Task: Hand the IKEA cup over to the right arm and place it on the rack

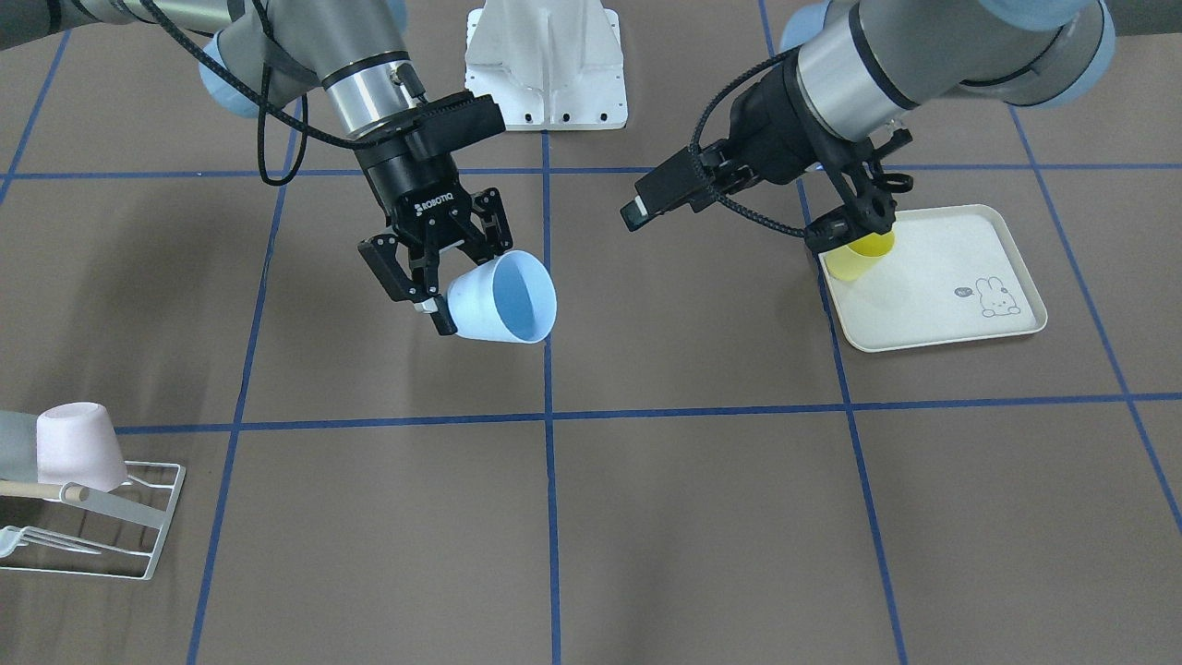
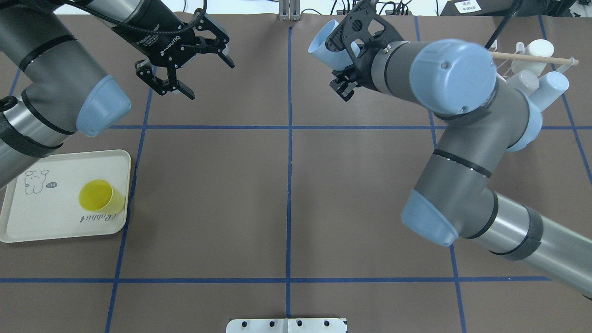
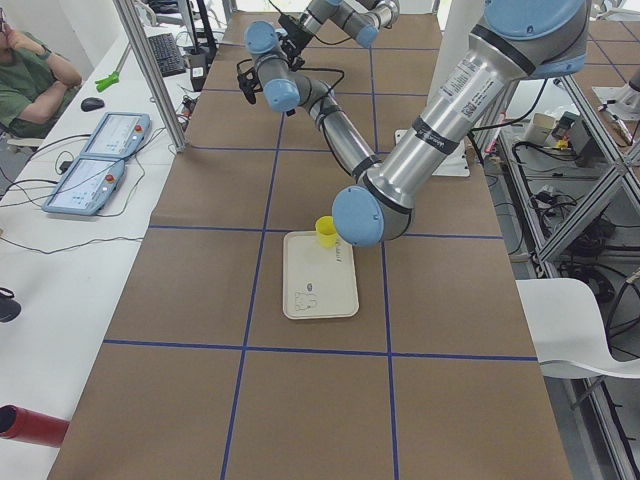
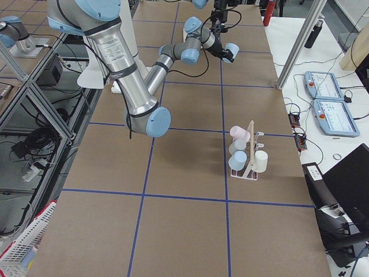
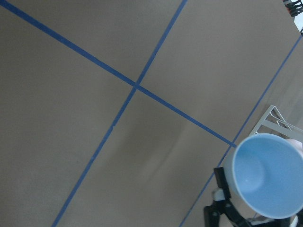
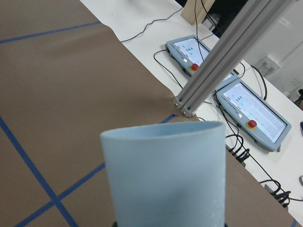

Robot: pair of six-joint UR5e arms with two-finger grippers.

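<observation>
well, the blue cup (image 1: 503,297) is in the air above the table, lying on its side in the right gripper (image 1: 457,277), with the open mouth turned toward the other arm. the right gripper is closed on the narrow bottom end of the cup, one finger on each side of the wall. the left gripper (image 2: 210,79) has its fingers spread wide and nothing between them, and it is well apart from the cup. so i judge the hand-over is done and only the placing is left.

the rack (image 1: 164,526) stands far on the robot's right side, well apart from the cup. a pink cup (image 1: 78,448) sits on it mouth down.

the cup looks like thin plastic — light, rather stiff, and not fragile, but the wall may bend a little if it is squeezed hard. the surface seems smooth and the shape is a cone, so i think it can slip along the fingers toward the narrow end. the present hold near the base seems the good one: it leaves the rim and the inside free, which a prong of the rack will need. a moderate squeeze should be enough — more would only deform the wall.
</observation>
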